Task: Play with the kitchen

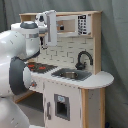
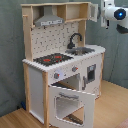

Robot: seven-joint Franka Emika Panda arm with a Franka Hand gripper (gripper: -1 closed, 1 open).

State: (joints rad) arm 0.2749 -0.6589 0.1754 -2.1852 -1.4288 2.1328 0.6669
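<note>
Currently, step: we judge approach; arm raised by upper cabinet of tall white and light-wood toy kitchen [image 2: 62,60], standing on wooden floor.
Hand [image 1: 49,25]: grip state, closed and empty.
Next: pick a target, perhaps the open upper cabinet door.

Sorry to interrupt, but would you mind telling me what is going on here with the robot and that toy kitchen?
A white robot arm is reaching up toward the top of the kitchen, its end near the upper shelf. It does not appear to be holding anything. In the second exterior view the oven door hangs open, and the upper cabinet door is swung open too. The stovetop and sink sit untouched.
</note>
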